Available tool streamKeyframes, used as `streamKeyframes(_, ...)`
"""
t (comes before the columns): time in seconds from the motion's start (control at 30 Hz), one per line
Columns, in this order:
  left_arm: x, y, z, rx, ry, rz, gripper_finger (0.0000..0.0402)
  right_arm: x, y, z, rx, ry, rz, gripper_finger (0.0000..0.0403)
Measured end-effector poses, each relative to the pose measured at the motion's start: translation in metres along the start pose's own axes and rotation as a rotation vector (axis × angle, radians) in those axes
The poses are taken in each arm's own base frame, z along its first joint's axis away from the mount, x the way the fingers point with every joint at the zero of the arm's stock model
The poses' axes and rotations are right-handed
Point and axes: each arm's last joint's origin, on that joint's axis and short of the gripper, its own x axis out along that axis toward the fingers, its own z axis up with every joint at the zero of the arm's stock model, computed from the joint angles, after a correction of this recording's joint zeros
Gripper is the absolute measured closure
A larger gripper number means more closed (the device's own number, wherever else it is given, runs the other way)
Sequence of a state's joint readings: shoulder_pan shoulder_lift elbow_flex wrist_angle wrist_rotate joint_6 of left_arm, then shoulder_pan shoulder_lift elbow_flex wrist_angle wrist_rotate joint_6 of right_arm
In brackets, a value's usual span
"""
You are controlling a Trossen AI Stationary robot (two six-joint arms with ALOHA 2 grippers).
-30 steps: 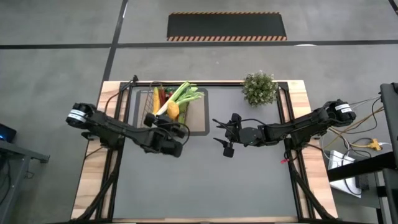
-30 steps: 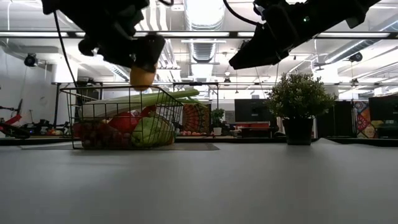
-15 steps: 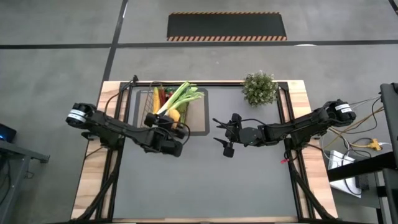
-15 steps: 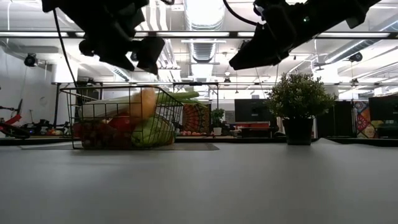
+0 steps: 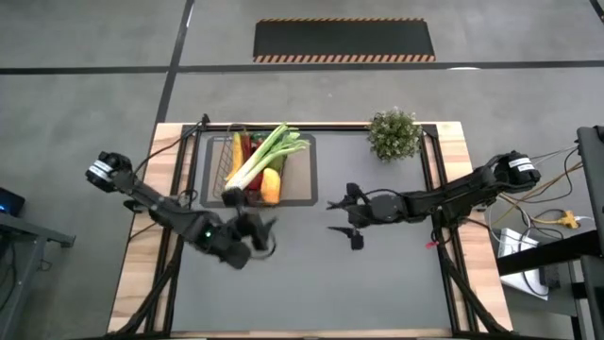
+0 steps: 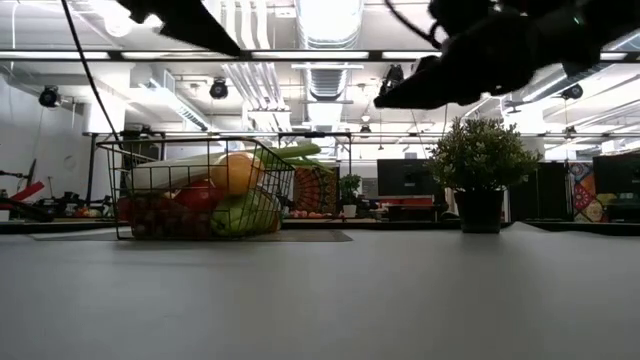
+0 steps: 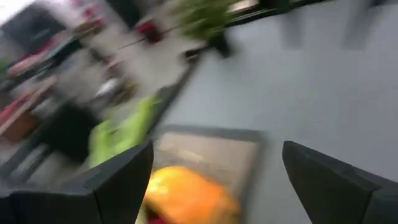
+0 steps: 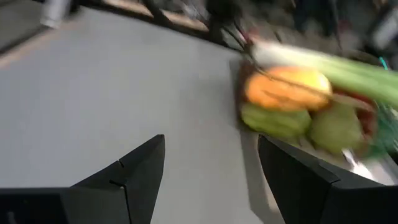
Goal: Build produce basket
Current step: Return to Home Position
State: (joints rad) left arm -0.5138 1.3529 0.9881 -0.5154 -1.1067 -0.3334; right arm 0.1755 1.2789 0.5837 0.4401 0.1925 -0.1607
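The dark wire basket (image 5: 223, 166) stands on the tan mat (image 5: 304, 185) at the far left of the table. It holds the green-white leek (image 5: 270, 149), the orange fruit (image 5: 270, 185) on top near its right wall, green pears (image 8: 274, 121) and red pieces. In the low view the orange fruit (image 6: 235, 172) sits on top of the pile, level with the rim. My left gripper (image 5: 260, 229) is open and empty, near-side of the basket. My right gripper (image 5: 343, 219) is open and empty, hovering to the right of the mat.
A bushy potted plant (image 5: 394, 134) stands at the far edge, right of centre. The grey table top (image 5: 311, 283) spreads bare between the grippers and the near edge. Wooden strips run along both sides.
My left gripper let go of the orange fruit above the basket; the fruit dropped onto the pile inside. The left arm then swung away toward the near-left of the table. My right gripper drifted slightly toward the near edge.
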Motion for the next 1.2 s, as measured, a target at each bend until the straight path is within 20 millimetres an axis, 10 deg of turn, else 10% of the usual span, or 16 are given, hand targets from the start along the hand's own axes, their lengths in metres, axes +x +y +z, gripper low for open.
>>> streamKeyframes(0.27,-0.01,-0.023,-0.021,0.158,-0.411,-0.62,0.0105,-0.021,0.001,-0.029,-0.127,-0.284,0.017,0.0168)
streamKeyframes(0.67,0.012,0.074,-0.067,0.036,-0.43,-0.554,0.0264,-0.067,-0.028,-0.041,-0.12,-0.463,-0.106,0.0203)
streamKeyframes(1.2,-0.022,0.12,-0.129,-0.112,-0.575,-0.459,0.0397,-0.127,-0.058,-0.041,-0.14,-0.519,-0.344,0.0231)
